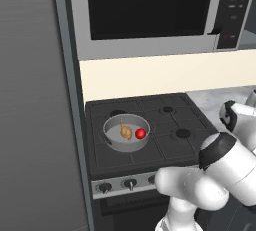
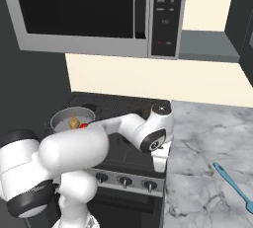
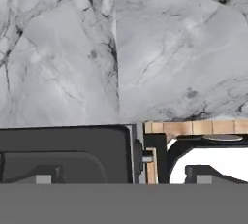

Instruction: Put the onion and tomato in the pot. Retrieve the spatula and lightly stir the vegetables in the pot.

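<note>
Two vegetables, the onion and the tomato, lie side by side inside the pot. The pot stands on the front-left burner of the stove, well apart from the gripper. The spatula lies flat on the marble counter, well away from the pot on the far side of the arm. In the hand view, the gripper points down over the counter's front edge; its two fingertips stand spread wide with nothing between them. A microwave hangs above the stove.
</note>
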